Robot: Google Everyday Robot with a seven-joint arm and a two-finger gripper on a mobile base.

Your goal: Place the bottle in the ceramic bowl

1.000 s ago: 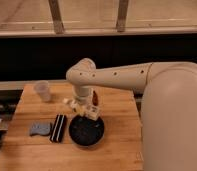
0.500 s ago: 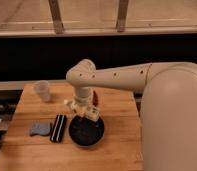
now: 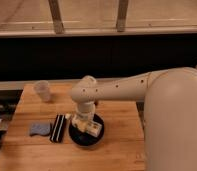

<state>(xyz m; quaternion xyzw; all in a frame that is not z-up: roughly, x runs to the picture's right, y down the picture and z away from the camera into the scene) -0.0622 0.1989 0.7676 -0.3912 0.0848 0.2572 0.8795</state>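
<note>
Gripper: pincer (image 3: 85, 124) over the shallow glossy black ceramic bowl (image 3: 98, 134), closed on the small cream-white bottle (image 3: 82, 121).
Bottle: pale end just outside the bowl's outline, toward 10 o'clock.
Left: 1 step, release.
Cup: translucent plastic cup (image 3: 43, 91) at 10 o'clock, well apart.

Glossy black ceramic bowl (image 3: 77, 138), matt wooden table (image 3: 117, 147), translucent plastic cup (image 3: 43, 90), smooth cream arm (image 3: 122, 88)

The gripper (image 3: 85, 125) sits over the ceramic bowl (image 3: 98, 136) and covers most of its inside. The bottle (image 3: 72, 118) mostly hides behind it (only a pale end shows). The arm (image 3: 142, 87) runs off the right edge.
</note>
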